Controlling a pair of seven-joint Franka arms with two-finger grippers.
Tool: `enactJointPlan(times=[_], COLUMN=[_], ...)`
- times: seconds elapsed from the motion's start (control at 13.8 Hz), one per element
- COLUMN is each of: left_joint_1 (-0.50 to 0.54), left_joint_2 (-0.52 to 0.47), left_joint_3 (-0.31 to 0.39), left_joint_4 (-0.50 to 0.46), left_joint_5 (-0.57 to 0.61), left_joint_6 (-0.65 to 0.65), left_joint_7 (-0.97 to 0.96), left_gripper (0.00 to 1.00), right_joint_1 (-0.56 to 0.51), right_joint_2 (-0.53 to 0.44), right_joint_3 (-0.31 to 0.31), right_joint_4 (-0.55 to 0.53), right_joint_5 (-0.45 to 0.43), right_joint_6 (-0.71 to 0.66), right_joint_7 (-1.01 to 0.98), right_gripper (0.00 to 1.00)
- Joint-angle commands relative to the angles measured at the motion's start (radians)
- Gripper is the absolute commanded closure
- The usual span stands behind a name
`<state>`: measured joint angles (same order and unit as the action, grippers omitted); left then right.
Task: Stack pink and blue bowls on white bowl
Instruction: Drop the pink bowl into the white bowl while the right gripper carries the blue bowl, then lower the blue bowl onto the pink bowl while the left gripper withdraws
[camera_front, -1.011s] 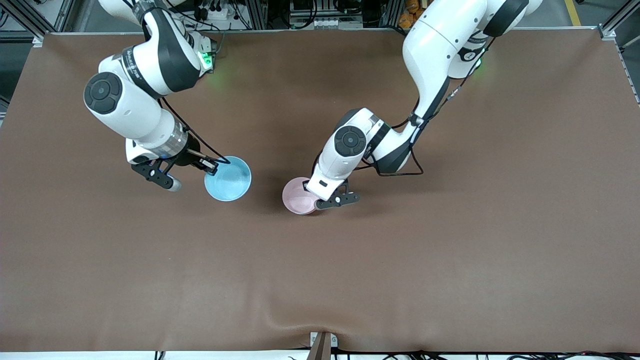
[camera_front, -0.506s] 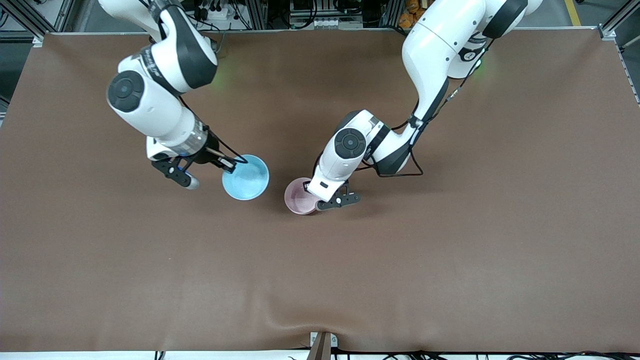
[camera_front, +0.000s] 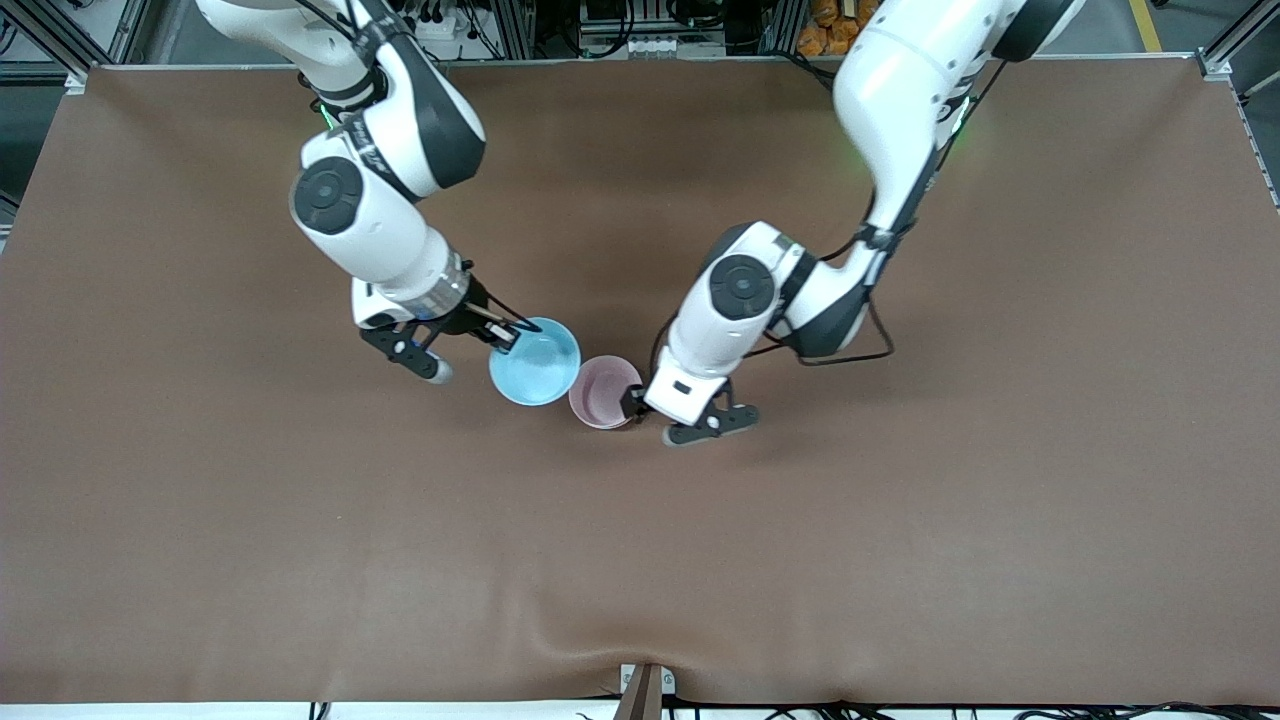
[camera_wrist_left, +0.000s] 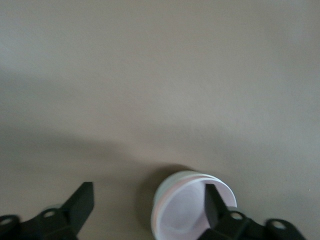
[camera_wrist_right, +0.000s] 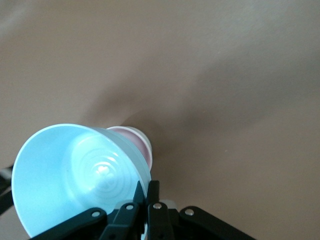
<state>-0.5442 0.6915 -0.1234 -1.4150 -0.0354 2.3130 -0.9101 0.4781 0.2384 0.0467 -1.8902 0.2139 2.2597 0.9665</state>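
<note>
The pale pink bowl (camera_front: 603, 392) sits mid-table, nested in the white bowl (camera_wrist_left: 155, 213), which shows only as a pale outer rim in the left wrist view. The pink bowl's inside (camera_wrist_left: 185, 212) also shows there. My left gripper (camera_front: 652, 420) is open at the pink bowl's edge. One finger (camera_wrist_left: 214, 205) is over the bowl's inside and the other is out over the cloth. My right gripper (camera_front: 500, 340) is shut on the rim of the light blue bowl (camera_front: 535, 360). It holds that bowl tilted in the air right beside the pink bowl (camera_wrist_right: 136, 137). The right wrist view shows the blue bowl (camera_wrist_right: 80, 175) and this gripper (camera_wrist_right: 147, 189).
Brown cloth (camera_front: 900, 520) covers the whole table. Both arms reach in toward the middle, and their elbows (camera_front: 745, 290) stand above the cloth close to the bowls. Nothing else lies on the table.
My right arm has carried the blue bowl toward the left arm's end, up to the pink bowl. My left gripper has opened and slid off the pink bowl's rim, away from the blue bowl.
</note>
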Motion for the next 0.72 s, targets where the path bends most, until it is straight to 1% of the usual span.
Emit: enactJointPlan(times=[0.0,0.22,0.43,0.65], left_joint_1=[0.073,0.179,0.266,0.323], left_joint_2=[-0.090,-0.144,-0.181,-0.223], left_joint_3=[-0.001,-0.004,-0.004,-0.002], left_joint_4=[-0.024,-0.022,-0.022,-0.019], left_joint_5=[0.034,0.037,0.037,0.035], left_joint_6=[-0.107,-0.184,-0.230,-0.254], left_joint_7=[0.071,0.210,0.360,0.442], left_gripper=[0.00,0.00,0.00,0.00], right_joint_1=[0.063,0.108,0.116,0.116], right_joint_2=[0.062,0.122,0.165,0.212], right_joint_3=[-0.008,-0.008,-0.008,-0.008], right_joint_4=[0.026,0.022,0.017,0.011], right_joint_5=[0.009,0.005,-0.014,-0.036], right_joint_6=[0.059,0.130,0.169,0.218], right_joint_7=[0.057,0.057,0.054,0.054], right_gripper=[1.00,1.00,1.00,1.00])
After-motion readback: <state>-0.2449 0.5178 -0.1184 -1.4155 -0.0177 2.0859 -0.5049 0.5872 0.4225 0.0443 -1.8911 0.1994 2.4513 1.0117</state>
